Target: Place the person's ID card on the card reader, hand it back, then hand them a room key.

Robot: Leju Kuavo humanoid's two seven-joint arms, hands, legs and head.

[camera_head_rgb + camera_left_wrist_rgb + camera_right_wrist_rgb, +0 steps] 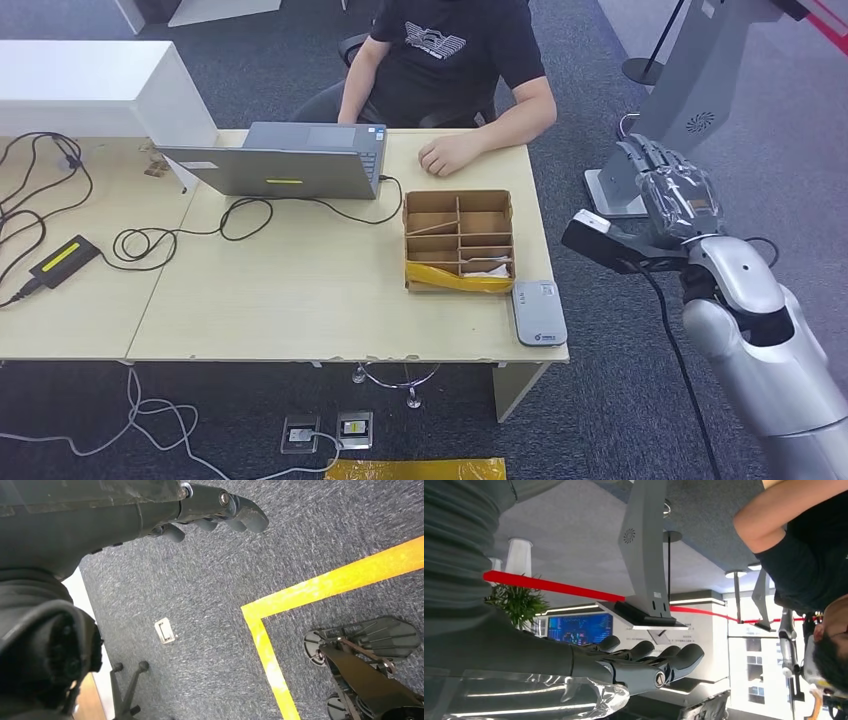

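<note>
head view: right hand (pixel 668 185) beyond card reader (pixel 539 313).

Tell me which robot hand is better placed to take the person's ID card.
The right robot hand: it is raised beside the desk, empty with fingers extended, near the person's hand and the card reader. The left robot hand hangs over the carpet.

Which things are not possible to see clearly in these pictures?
- Person's other hand: head view, hidden behind the laptop.
- Contents of the divided cardboard box: head view, too small to identify.
- Marking on the card reader: head view, too small.
- Left hand: left wrist view, fingers partly hidden behind one another.
</note>
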